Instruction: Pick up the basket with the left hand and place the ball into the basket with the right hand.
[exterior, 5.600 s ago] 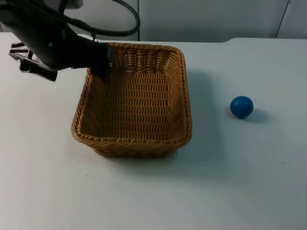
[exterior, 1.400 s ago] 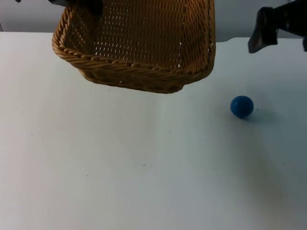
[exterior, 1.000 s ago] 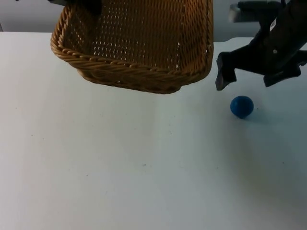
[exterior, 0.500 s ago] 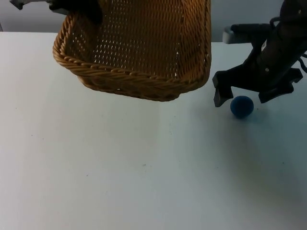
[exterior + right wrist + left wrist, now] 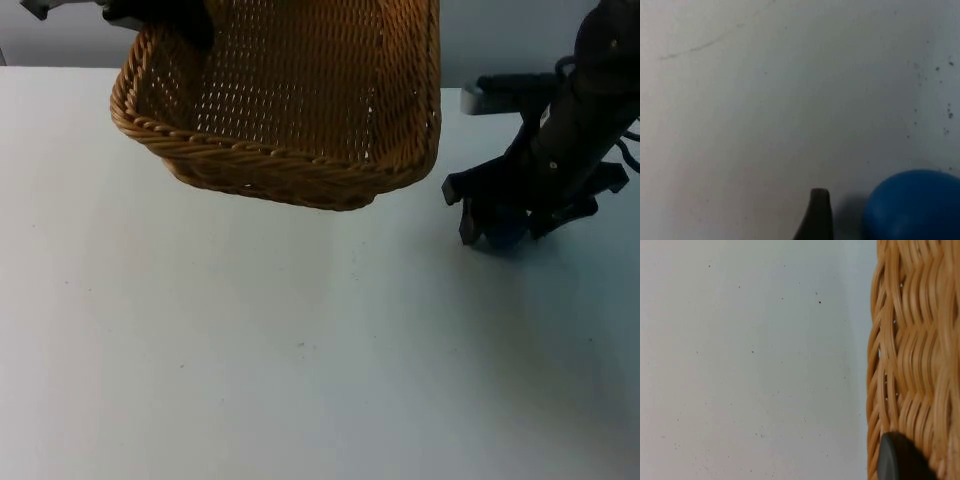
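The woven wicker basket point(image 5: 290, 95) hangs tilted above the table's far left, and my left gripper point(image 5: 170, 15) is shut on its far left rim. In the left wrist view a black fingertip point(image 5: 897, 460) presses against the basket's woven wall point(image 5: 905, 355). The blue ball point(image 5: 498, 238) rests on the table at the right, partly hidden under my right gripper point(image 5: 503, 226). That gripper is lowered over the ball with a finger on each side. In the right wrist view a small gap separates one fingertip point(image 5: 817, 215) from the ball point(image 5: 912, 207), so the gripper is open.
The white table point(image 5: 250, 350) stretches bare from the middle to the front edge. The grey partition wall point(image 5: 500, 40) stands behind the table. The basket's near rim overhangs the table's far part.
My right gripper has come down from above the ball to table level around it, and its fingers have drawn closer together. The basket has dipped slightly and stays held.
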`<state>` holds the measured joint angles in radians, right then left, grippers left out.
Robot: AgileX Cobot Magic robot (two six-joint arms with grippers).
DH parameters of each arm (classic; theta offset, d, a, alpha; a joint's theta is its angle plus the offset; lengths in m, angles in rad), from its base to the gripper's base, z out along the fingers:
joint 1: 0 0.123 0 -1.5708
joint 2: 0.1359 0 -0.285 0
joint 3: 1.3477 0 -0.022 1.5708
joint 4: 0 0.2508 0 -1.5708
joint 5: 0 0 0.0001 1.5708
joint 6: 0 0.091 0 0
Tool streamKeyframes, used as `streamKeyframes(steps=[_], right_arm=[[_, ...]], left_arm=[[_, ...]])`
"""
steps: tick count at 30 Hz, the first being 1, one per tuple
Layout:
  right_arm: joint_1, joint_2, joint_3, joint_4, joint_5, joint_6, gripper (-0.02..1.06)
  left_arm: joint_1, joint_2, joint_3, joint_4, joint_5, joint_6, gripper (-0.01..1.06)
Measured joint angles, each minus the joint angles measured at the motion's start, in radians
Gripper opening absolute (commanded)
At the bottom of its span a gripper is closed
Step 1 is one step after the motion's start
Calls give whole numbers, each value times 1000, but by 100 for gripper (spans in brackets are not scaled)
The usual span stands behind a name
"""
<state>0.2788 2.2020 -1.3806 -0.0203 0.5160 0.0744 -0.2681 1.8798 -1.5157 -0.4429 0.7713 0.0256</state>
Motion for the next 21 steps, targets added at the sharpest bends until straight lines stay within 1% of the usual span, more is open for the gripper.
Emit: streamKeyframes(steps=[1, 2, 3, 4, 7, 8, 12, 18, 21], right_arm=[[0, 2, 0, 2, 0, 0, 66], [0, 2, 0, 2, 0, 0, 59], [0, 2, 0, 2, -4, 1, 59], [0, 2, 0, 2, -6, 1, 51], [0, 2, 0, 2, -10, 15, 14], [0, 2, 0, 2, -10, 15, 0], [0, 2, 0, 0, -12, 47, 0], [0, -16, -1, 0, 12, 52, 0], [0, -109, -1, 0, 32, 52, 0]], left_arm=[[0, 0, 0, 0, 0, 0, 0], [0, 0, 0, 0, 0, 0, 0], [0, 0, 0, 0, 0, 0, 0], [0, 0, 0, 0, 0, 0, 0], [0, 0, 0, 0, 0, 0, 0], [0, 0, 0, 0, 0, 0, 0], [0, 0, 0, 0, 4, 0, 0], [0, 0, 0, 0, 14, 0, 0], [0, 0, 0, 0, 16, 0, 0]])
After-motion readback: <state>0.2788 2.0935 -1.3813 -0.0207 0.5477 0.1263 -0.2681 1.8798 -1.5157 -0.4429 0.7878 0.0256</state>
